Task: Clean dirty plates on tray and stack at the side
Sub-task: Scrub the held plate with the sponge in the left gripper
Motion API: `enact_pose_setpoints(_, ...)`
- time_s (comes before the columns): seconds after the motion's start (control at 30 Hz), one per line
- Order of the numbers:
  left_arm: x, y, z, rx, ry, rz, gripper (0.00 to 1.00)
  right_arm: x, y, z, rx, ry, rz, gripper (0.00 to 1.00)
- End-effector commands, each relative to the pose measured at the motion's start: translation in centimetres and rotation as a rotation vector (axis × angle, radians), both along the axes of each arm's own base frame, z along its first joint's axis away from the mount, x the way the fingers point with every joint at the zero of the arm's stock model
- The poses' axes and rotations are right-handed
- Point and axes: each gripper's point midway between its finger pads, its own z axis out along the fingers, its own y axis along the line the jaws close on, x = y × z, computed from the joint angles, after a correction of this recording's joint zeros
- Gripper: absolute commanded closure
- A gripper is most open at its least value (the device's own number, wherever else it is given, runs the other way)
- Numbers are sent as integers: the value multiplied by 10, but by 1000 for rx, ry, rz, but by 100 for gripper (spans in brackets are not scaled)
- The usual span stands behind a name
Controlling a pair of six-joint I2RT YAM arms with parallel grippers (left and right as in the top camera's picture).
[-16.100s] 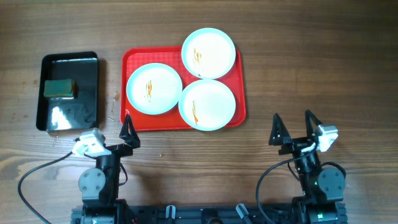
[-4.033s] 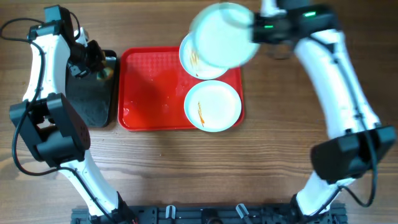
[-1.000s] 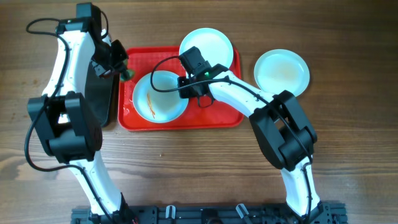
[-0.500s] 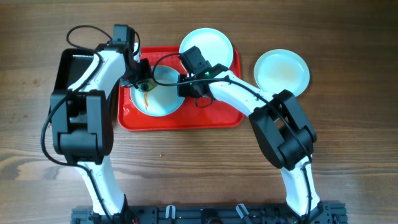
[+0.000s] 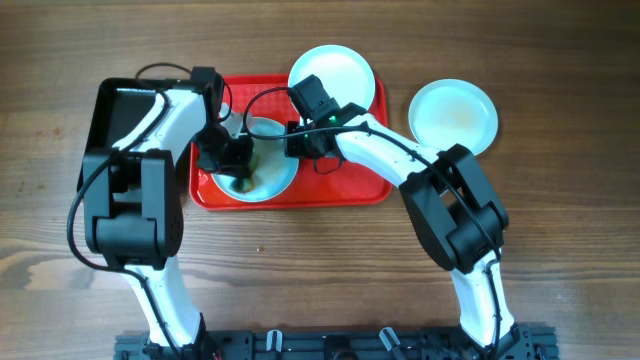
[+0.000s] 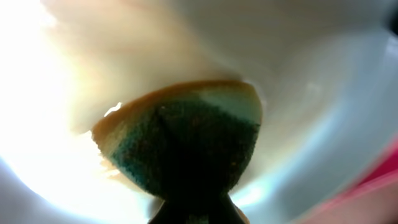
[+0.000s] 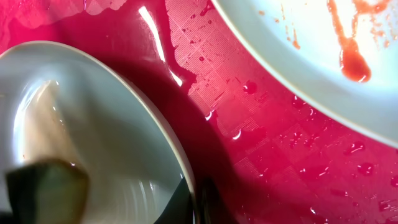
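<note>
On the red tray (image 5: 345, 172) lies a white plate (image 5: 276, 160), and my right gripper (image 5: 292, 140) is shut on its right rim (image 7: 181, 163). My left gripper (image 5: 238, 165) is shut on a green sponge (image 6: 186, 142) and presses it flat against this plate's inside (image 6: 323, 106). The sponge (image 7: 46, 190) also shows at the lower left of the right wrist view. A second plate (image 5: 333, 72) with red sauce streaks (image 7: 348, 59) sits at the tray's far edge. A third plate (image 5: 452, 115) rests on the table to the right of the tray.
A glossy black tray (image 5: 108, 115) stands left of the red tray, partly covered by my left arm. Water drops and wet patches lie on the red tray's surface (image 7: 273, 143). My left arm reaches over the tray's left half, my right arm over its right half.
My left gripper has swept the sponge from the plate's upper left down across its middle. The orange streak on that plate now shows as a smear. The right gripper has kept still on the rim.
</note>
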Motion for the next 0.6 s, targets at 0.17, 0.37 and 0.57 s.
enact_pose_setpoints(0.17,35,-6,-25,43,-87,185,96,4,1,-9,4,15,-26,96)
enact_pose_setpoints(0.37,74,108,-16,693,-339,597,96,4,1,-9,4,15,-26,96)
enact_pose_setpoints(0.57,49,103,-18,722,-241,497,96,4,1,-9,4,15,-26,96)
